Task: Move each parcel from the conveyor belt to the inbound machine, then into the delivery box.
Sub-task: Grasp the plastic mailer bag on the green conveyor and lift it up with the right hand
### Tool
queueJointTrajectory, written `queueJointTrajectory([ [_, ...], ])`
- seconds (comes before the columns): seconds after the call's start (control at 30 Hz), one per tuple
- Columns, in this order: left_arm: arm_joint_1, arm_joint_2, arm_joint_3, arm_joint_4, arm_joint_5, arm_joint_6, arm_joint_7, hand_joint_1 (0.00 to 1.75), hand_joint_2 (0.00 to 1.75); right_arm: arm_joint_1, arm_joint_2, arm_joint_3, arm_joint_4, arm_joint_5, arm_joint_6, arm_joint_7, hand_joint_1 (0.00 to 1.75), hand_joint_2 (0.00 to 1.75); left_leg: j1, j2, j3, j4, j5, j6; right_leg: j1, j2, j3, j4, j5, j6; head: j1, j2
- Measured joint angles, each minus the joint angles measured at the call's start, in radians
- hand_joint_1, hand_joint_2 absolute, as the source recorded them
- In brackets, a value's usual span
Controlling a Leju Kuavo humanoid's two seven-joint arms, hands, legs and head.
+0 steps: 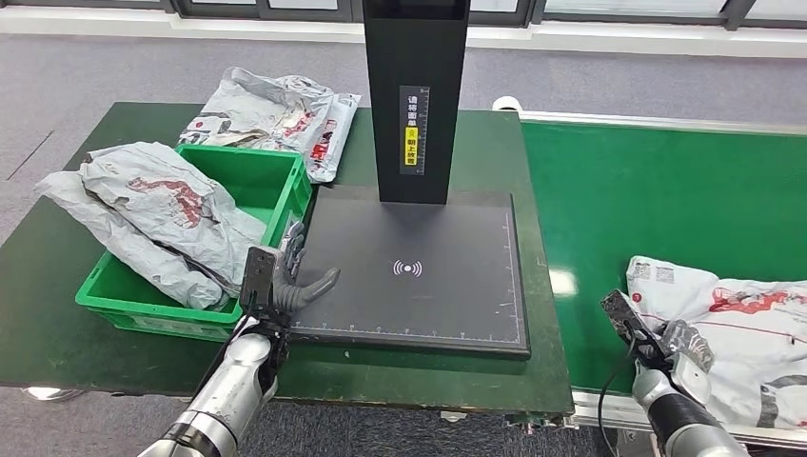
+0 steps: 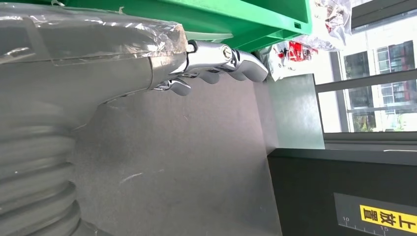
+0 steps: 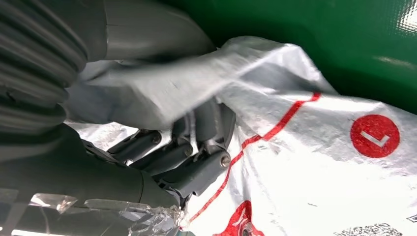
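Observation:
A white-grey parcel [image 1: 752,324] with red print lies on the green conveyor belt [image 1: 647,190] at the right. My right hand [image 1: 661,343] is at its left edge. In the right wrist view my right hand [image 3: 187,147] curls its fingers into the parcel [image 3: 319,162], a fold of film pinched under the thumb. The inbound machine's black plate [image 1: 419,276] lies bare in the middle. My left hand [image 1: 285,281] rests at the plate's left edge beside the green delivery box [image 1: 295,190], fingers apart and holding nothing. The left wrist view shows my left hand [image 2: 216,64] over the plate [image 2: 187,162].
Two crumpled parcels [image 1: 162,209] lie in the box, one hanging over its left rim. Another parcel [image 1: 276,114] lies on the table behind the box. The machine's black post [image 1: 416,95] rises at the plate's back edge. The table's front edge runs just below the plate.

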Motion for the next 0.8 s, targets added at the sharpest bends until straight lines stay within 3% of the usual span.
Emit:
queueJointTrajectory([
  [0.13,0.000,0.000,0.000,0.000,-0.002,0.000,0.000,0.00,1.75,0.003,0.007,-0.003,-0.002,0.002,-0.110,-0.084,1.75,1.75,0.000,0.000,-0.001,0.000,0.000,0.000,0.000,0.000,-0.001,0.001,0.000,0.000,0.000,0.000],
  [0.23,-0.001,0.000,0.001,0.000,-0.004,0.000,-0.002,0.00,1.75,0.006,0.031,-0.020,-0.031,-0.019,-0.241,-0.269,1.75,1.75,0.000,0.000,-0.003,0.000,0.000,0.000,-0.001,0.000,-0.003,0.002,0.000,0.000,0.000,0.000],
  [0.3,-0.003,-0.002,0.001,0.002,-0.004,0.000,-0.006,0.00,1.75,0.001,0.064,-0.034,-0.083,-0.036,-0.266,-0.393,1.75,1.75,0.000,0.002,-0.004,0.000,0.000,0.000,-0.001,0.002,-0.005,0.002,0.001,0.000,0.000,0.000],
  [0.37,-0.010,-0.004,0.001,0.005,-0.004,-0.001,-0.012,0.00,1.75,-0.004,0.106,-0.041,-0.153,-0.034,-0.242,-0.461,1.75,1.75,0.000,0.003,-0.004,0.000,0.001,-0.001,0.000,0.003,-0.006,0.003,0.001,-0.001,0.000,0.000],
  [0.57,-0.040,-0.015,0.001,0.024,-0.002,-0.006,-0.030,0.00,1.75,-0.014,0.240,-0.020,-0.401,-0.063,-0.092,-0.546,1.75,1.75,0.000,0.000,-0.008,0.000,0.004,-0.004,0.000,0.001,-0.011,0.007,0.001,-0.002,0.000,0.000],
  [0.8,-0.071,-0.027,0.001,0.056,0.016,0.002,-0.063,0.00,1.75,-0.085,0.352,0.184,-0.581,-0.200,0.073,-0.566,1.75,1.75,0.000,0.003,-0.009,0.000,0.005,-0.005,0.000,0.004,-0.015,0.008,0.002,-0.003,0.000,0.000],
])
